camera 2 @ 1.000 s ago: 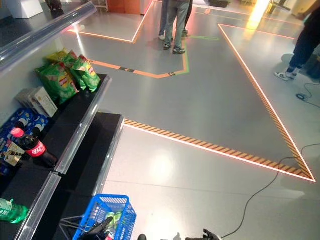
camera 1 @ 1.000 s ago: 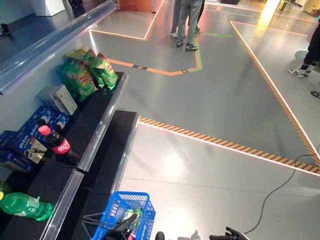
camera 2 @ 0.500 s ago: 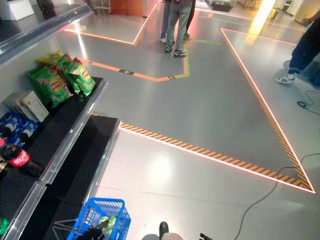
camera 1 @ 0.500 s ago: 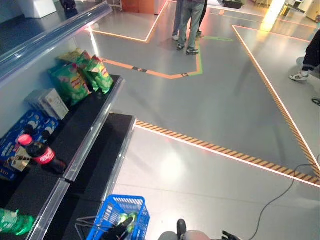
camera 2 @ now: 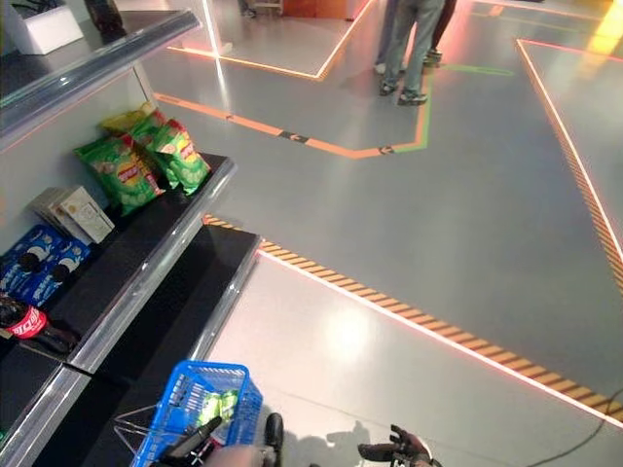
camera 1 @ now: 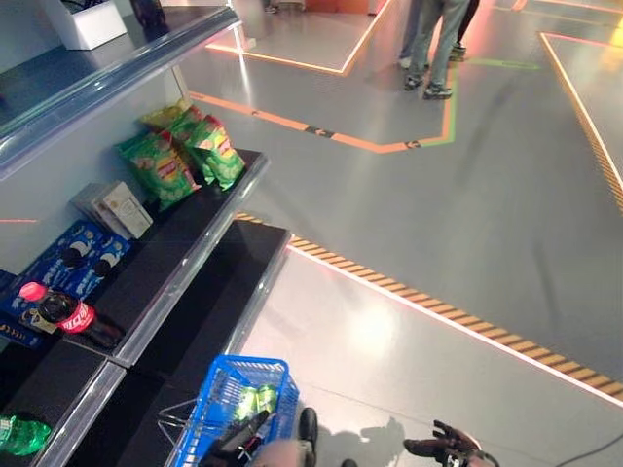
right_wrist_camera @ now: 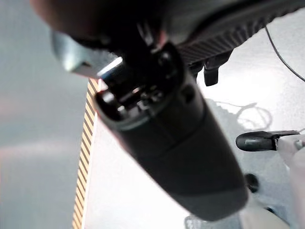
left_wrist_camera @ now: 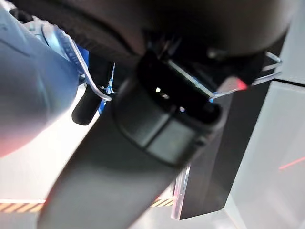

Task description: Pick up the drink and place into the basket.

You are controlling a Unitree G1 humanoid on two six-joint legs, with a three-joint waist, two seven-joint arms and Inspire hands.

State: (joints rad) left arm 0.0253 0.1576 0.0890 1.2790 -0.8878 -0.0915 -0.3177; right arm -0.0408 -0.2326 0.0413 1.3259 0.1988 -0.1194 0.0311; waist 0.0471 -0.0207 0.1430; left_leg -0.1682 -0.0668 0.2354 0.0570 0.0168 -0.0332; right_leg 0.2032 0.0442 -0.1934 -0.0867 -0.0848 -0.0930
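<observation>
A blue wire basket (camera 1: 226,413) hangs low in front of me beside the black lower shelf (camera 1: 209,311). Green drink cans (camera 1: 255,399) lie inside it. My left hand (camera 1: 243,440) is at the basket's near rim, with fingers (left_wrist_camera: 87,102) hooked on its wire handle (left_wrist_camera: 97,90). A cola bottle (camera 1: 66,317) with a red cap lies on the upper black shelf, and a green bottle (camera 1: 19,434) lies further along at the lower left. My right hand (camera 1: 440,449) hangs over the floor, relaxed and empty.
Green snack bags (camera 1: 183,156), a pale box (camera 1: 115,206) and blue packs (camera 1: 76,255) line the shelf. A person's legs (camera 1: 433,49) stand far off on the grey floor. Striped floor tape (camera 1: 438,311) crosses ahead.
The camera has swung, so shelf and floor lines sit further right in view. The right hand shows more fully at the bottom edge. The basket stays in my left hand.
</observation>
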